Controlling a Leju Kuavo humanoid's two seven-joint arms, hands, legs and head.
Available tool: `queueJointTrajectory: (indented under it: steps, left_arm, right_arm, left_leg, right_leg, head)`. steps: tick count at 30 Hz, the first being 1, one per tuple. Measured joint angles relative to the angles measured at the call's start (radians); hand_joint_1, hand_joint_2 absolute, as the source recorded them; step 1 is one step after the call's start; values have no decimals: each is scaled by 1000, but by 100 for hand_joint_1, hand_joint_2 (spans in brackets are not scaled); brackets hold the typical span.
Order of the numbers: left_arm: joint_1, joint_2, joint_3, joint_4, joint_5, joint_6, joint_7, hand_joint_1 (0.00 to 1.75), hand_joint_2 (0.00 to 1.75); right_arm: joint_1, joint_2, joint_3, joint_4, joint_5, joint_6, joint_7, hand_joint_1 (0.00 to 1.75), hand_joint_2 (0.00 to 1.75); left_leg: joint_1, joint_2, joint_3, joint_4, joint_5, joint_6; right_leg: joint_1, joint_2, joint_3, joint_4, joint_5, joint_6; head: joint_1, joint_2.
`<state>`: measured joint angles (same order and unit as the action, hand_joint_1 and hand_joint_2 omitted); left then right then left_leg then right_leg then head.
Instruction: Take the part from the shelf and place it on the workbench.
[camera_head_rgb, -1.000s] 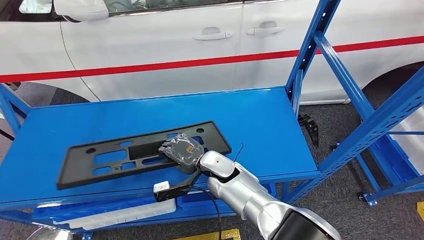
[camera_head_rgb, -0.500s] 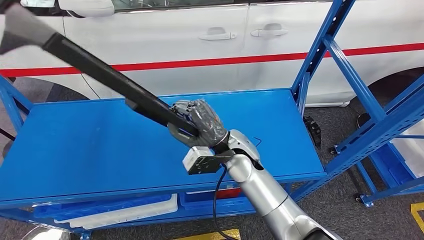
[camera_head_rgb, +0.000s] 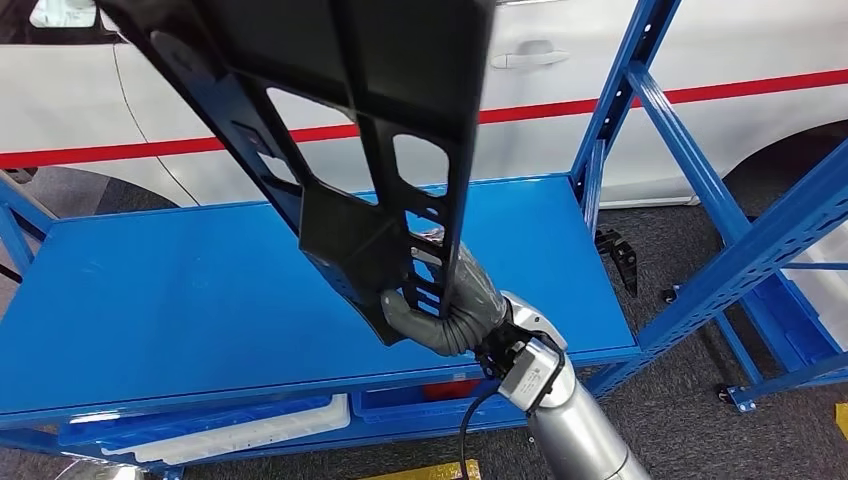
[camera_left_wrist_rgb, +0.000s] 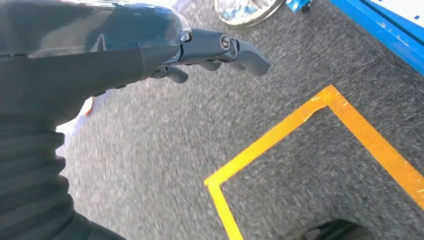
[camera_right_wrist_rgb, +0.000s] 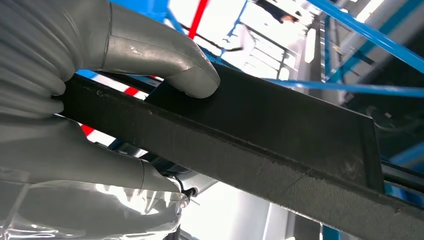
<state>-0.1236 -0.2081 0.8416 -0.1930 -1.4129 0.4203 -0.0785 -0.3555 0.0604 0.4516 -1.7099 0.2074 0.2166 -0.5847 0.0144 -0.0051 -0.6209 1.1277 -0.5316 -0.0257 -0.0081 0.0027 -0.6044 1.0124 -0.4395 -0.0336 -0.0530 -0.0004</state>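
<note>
Above the shelf (camera_head_rgb: 300, 290), in the head view, your right hand (camera_head_rgb: 440, 315) grasps the part (camera_head_rgb: 370, 130) by its lower end and holds it tilted steeply up, clear of the shelf top. Most of the long black frame stands above the hand, so the load sits far from the grip; as I judge it, a quick swing of the arm could lever the part round in the fingers or out of them. Beside the shelf rises the blue upright (camera_head_rgb: 625, 110); the raised end could strike it, or the white car (camera_head_rgb: 250, 160) behind the shelf, if you turn without first pulling the part back.

Away from the shelf, in the left wrist view, your left hand (camera_left_wrist_rgb: 210, 52) hangs over grey carpet with yellow tape (camera_left_wrist_rgb: 280, 145); its fingers are open and grasp nothing, so it gives the part no support.

Against the shelf frame, in the right wrist view, the thumb (camera_right_wrist_rgb: 165, 55) presses on the flat face of the part (camera_right_wrist_rgb: 280, 135), with the rest of the hand under its edge. That is a narrow clamp on a smooth slab, and slipping is the likeliest fault.
</note>
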Motion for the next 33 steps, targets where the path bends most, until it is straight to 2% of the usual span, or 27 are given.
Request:
queueJointTrajectory:
  steps: [2,3,4,5,7,8,9,11,13,14,15,17,18,19,20,21,23,24,27,28,29,30,32,33]
  left_arm:
    - [1,1,8,0,19,-15,-7,0,175]
    - [3,2,11,0,21,-21,-8,0,175]
    - [4,2,12,0,21,-26,-7,0,175]
    - [5,3,12,0,22,-29,-7,0,175]
    - [6,3,14,0,28,-38,-7,0,175]
    - [6,3,16,0,33,-48,-1,0,175]
    - [6,3,21,0,38,-63,10,0,175]
    - [8,2,29,0,43,-100,42,0,175]
    - [11,1,32,0,43,-122,64,0,175]
    - [12,0,32,0,43,-126,67,0,175]
    - [11,0,32,0,42,-130,70,0,175]
    - [12,0,33,0,42,-136,73,0,175]
    - [13,0,33,0,44,-137,73,0,175]
    - [13,0,34,0,47,-138,72,0,175]
    - [15,0,36,0,52,-138,71,0,175]
    - [16,0,40,0,59,-138,70,0,175]
    - [18,0,50,0,72,-139,68,0,175]
    - [19,1,55,0,75,-141,70,0,175]
    - [24,5,63,0,76,-154,88,0,175]
    - [27,7,64,0,74,-159,96,0,175]
    - [30,8,65,0,73,-164,104,0,175]
    - [32,10,66,0,73,-168,112,0,175]
    - [34,10,69,0,74,-172,125,0,175]
    - [35,11,72,0,76,-171,129,0,175]
  right_arm:
    - [24,-3,0,-7,-30,6,7,175,175]
    - [35,-5,0,-8,-43,9,11,175,175]
    - [45,-7,0,-9,-53,12,13,175,175]
    - [52,-9,0,-10,-62,13,17,175,175]
    - [61,-12,0,-15,-81,16,26,175,175]
    - [66,-14,-1,-17,-94,18,34,175,175]
    - [74,-14,-2,-18,-110,21,44,175,175]
    - [93,-15,-4,-18,-143,24,69,175,175]
    - [107,-15,-8,-18,-168,24,85,175,175]
    - [111,-15,-12,-17,-175,22,89,175,175]
    - [116,-15,-16,-16,-180,20,93,175,175]
    - [133,-15,-23,-11,-186,13,97,175,175]
    - [144,-15,-25,-9,-188,10,97,175,175]
    - [154,-15,-27,-7,-190,8,96,175,175]
    - [163,-15,-29,-5,-191,8,95,175,175]
    - [169,-15,-30,-5,-192,8,93,175,175]
    - [175,-11,-30,-4,-194,14,91,175,175]
    - [176,-7,-29,-4,-194,18,91,175,175]
    - [176,8,-22,3,-193,30,92,175,175]
    - [174,14,-17,8,-192,34,94,175,175]
    - [172,21,-10,14,-191,39,95,175,175]
    - [169,28,-2,20,-190,44,95,175,175]
    - [161,38,13,29,-188,54,95,175,175]
    - [156,41,22,34,-189,60,95,175,175]
  left_leg:
    - [0,0,-63,132,-53,-3]
    - [0,0,-81,165,-57,-3]
    - [-1,0,-80,160,-41,-1]
    - [-1,0,-61,116,-9,3]
    - [-5,0,3,-21,58,15]
    - [-7,0,28,-73,75,20]
    - [-10,0,41,-101,81,25]
    - [-11,-2,45,-112,82,33]
    - [-6,0,46,-124,93,43]
    - [-4,1,45,-131,99,49]
    - [-3,3,43,-134,104,52]
    - [-4,3,34,-133,109,55]
    - [-4,3,29,-132,112,55]
    - [-4,2,25,-130,114,54]
    - [-4,2,22,-128,116,52]
    - [-4,1,19,-125,118,50]
    - [-6,0,11,-118,121,43]
    - [-8,0,6,-115,125,37]
    - [-11,-1,-4,-116,137,18]
    - [-10,-1,-9,-109,128,12]
    - [-10,-1,-20,-86,104,7]
    - [-9,-1,-36,-42,65,3]
    - [-7,-1,-78,92,-24,-5]
    - [-7,-1,-90,146,-50,-8]
  right_leg:
    - [3,-1,1,1,-2,-5]
    - [5,-1,1,2,-4,-6]
    - [6,0,3,3,-5,-7]
    - [8,2,5,5,-7,-7]
    - [12,4,10,7,-12,-4]
    - [14,4,11,9,-14,0]
    - [14,4,10,10,-14,4]
    - [15,3,9,9,-10,14]
    - [15,3,4,22,-26,24]
    - [14,3,-8,51,-50,29]
    - [11,3,-28,102,-86,35]
    - [5,2,-80,234,-155,43]
    - [1,2,-93,275,-169,47]
    - [-2,2,-88,279,-163,50]
    - [-5,1,-64,243,-140,51]
    - [-8,1,-24,177,-109,51]
    - [-9,1,44,52,-69,46]
    - [-7,2,58,19,-60,43]
    - [-4,1,50,7,-46,27]
    - [-6,-1,46,4,-38,20]
    - [-8,-3,40,0,-29,13]
    - [-10,-6,32,-3,-20,7]
    - [-7,-9,12,-1,-5,1]
    - [-5,-11,2,0,2,0]
  head:
    - [0,0]
    - [0,0]
    - [0,0]
    - [0,0]
    - [0,0]
    - [0,0]
    - [0,0]
    - [0,0]
    - [0,0]
    - [0,0]
    - [0,0]
    - [0,0]
    - [0,0]
    - [0,0]
    - [0,0]
    - [0,0]
    - [0,0]
    - [0,0]
    - [0,0]
    - [0,0]
    - [0,0]
    - [0,0]
    - [0,0]
    - [0,0]
